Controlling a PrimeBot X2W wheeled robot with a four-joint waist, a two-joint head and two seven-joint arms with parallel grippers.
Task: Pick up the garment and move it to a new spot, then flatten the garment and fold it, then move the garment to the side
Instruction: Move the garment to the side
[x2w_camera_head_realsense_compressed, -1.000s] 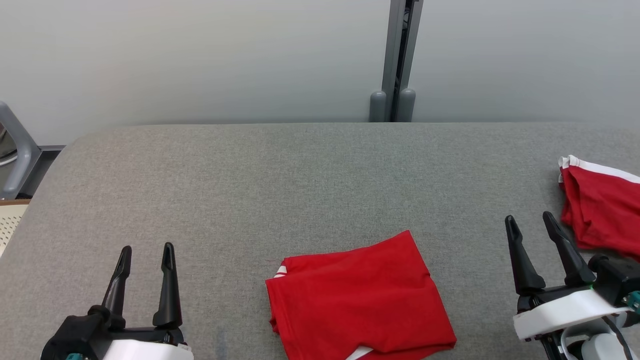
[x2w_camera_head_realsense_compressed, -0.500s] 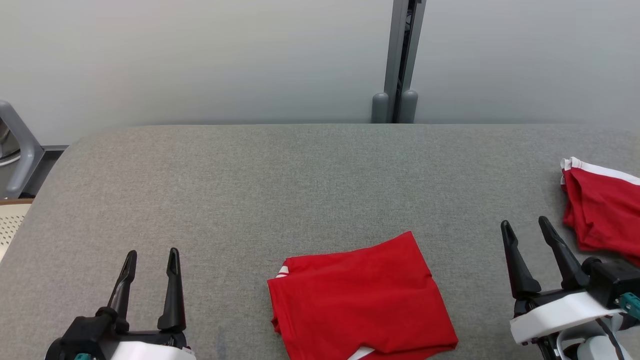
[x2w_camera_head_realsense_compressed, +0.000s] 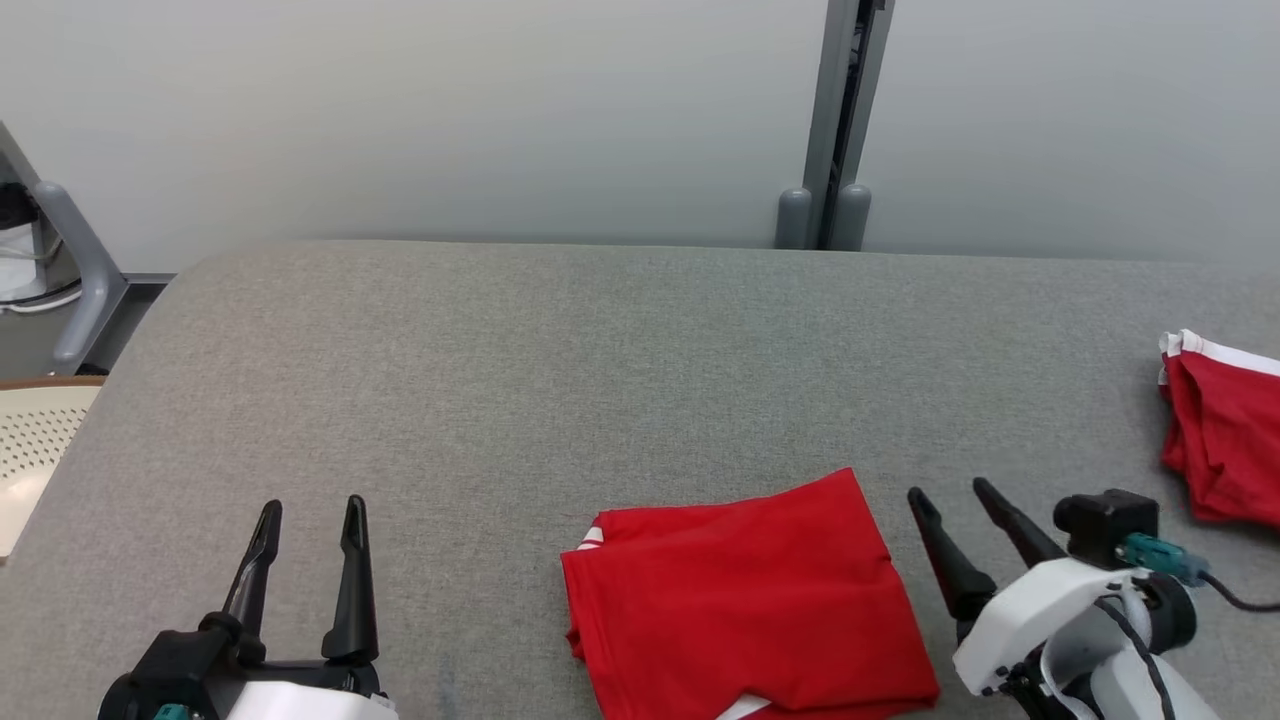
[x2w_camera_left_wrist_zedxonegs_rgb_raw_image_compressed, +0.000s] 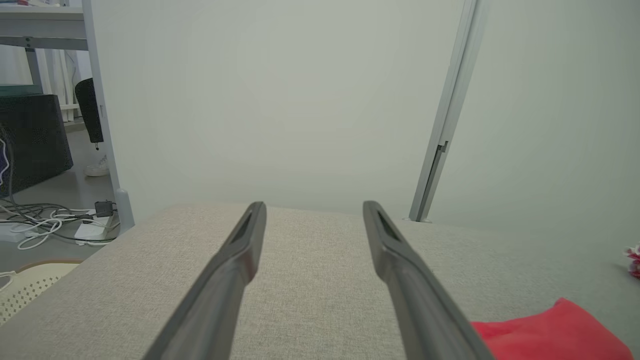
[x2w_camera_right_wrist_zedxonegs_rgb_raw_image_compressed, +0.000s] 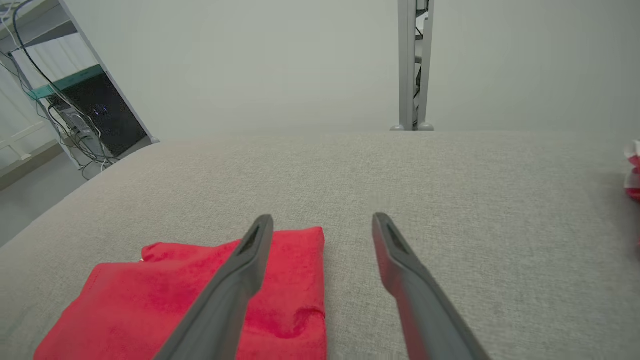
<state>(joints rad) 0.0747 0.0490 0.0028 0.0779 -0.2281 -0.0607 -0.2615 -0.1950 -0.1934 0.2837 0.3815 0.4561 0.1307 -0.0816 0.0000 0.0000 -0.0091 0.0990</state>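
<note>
Red folded garment (x2w_camera_head_realsense_compressed: 745, 600) between left claw (x2w_camera_head_realsense_compressed: 313, 503), right claw (x2w_camera_head_realsense_compressed: 948, 488), both spread, empty; cables (x2w_camera_left_wrist_zedxonegs_rgb_raw_image_compressed: 55, 223) visible from left wrist.

My left gripper (x2w_camera_head_realsense_compressed: 312, 503) has two long black fingers (x2w_camera_head_realsense_compressed: 352, 570), thin at the tip, on a black base (x2w_camera_head_realsense_compressed: 180, 660) with a white shell (x2w_camera_head_realsense_compressed: 300, 702). My right gripper (x2w_camera_head_realsense_compressed: 948, 488) is the same, with a teal plug (x2w_camera_head_realsense_compressed: 1158, 555) and a black cable (x2w_camera_head_realsense_compressed: 1240, 603).

Folded garment (x2w_camera_head_realsense_compressed: 740, 590) lies on the table (x2w_camera_head_realsense_compressed: 600, 350) near its front edge; second garment (x2w_camera_head_realsense_compressed: 1220, 430) far right; post (x2w_camera_head_realsense_compressed: 840, 120) behind
</note>
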